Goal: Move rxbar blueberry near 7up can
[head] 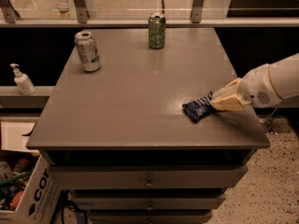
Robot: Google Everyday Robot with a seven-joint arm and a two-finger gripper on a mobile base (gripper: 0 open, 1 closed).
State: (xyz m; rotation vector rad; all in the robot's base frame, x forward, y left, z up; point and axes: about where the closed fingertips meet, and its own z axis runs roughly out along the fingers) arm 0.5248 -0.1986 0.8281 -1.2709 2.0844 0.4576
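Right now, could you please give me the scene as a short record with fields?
gripper: front right of the table, shut on the right end of the rxbar blueberry
rxbar blueberry: front right, at the tabletop; cannot tell whether it touches
7up can: upright, rear left
green can: upright, rear centre
task state: rxbar blueberry not yet near the 7up can, diagonally across the table from it
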